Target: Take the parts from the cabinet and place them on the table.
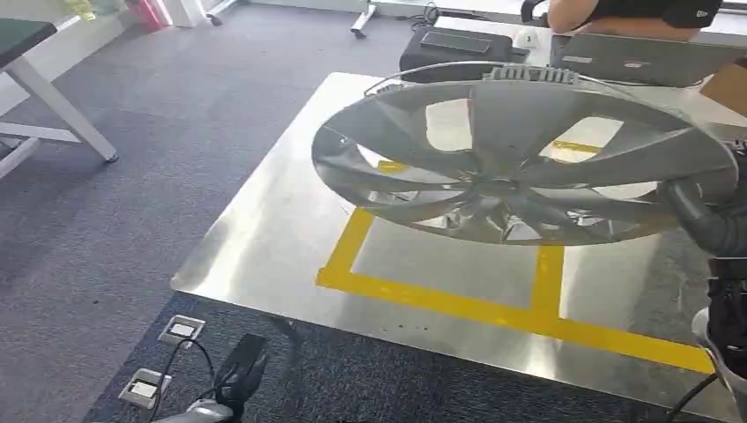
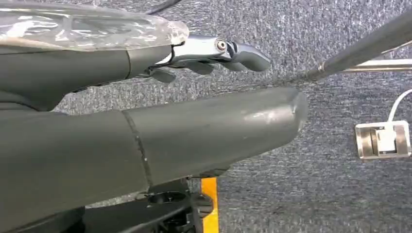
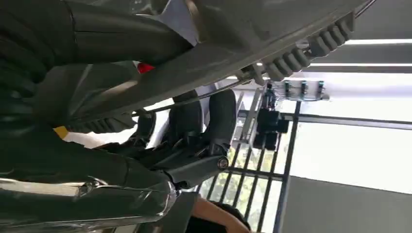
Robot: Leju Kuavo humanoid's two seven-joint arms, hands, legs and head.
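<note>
A large silver wheel cover (image 1: 520, 154) is held tilted in the air above the steel-topped bench (image 1: 264, 238), over the rectangle of yellow tape (image 1: 440, 295) marked on the bench top. Its right edge is gripped by the right hand (image 1: 705, 216), whose grey thumb is seen against the rim in the head view; in the right wrist view the dark fingers (image 3: 204, 121) are curled under the ribbed edge of the cover (image 3: 272, 43), so the cover is grasped there. The left hand (image 2: 214, 53) is seen in the left wrist view hanging over the grey carpet (image 2: 291, 194), its fingers (image 2: 243, 53) loosely extended and apart with nothing in them. Two metal floor sockets (image 1: 181, 330) are set in the carpet near the bench corner. At the far side of the bench a person's arm (image 1: 608, 16) is seen behind a laptop (image 1: 634, 57).
</note>
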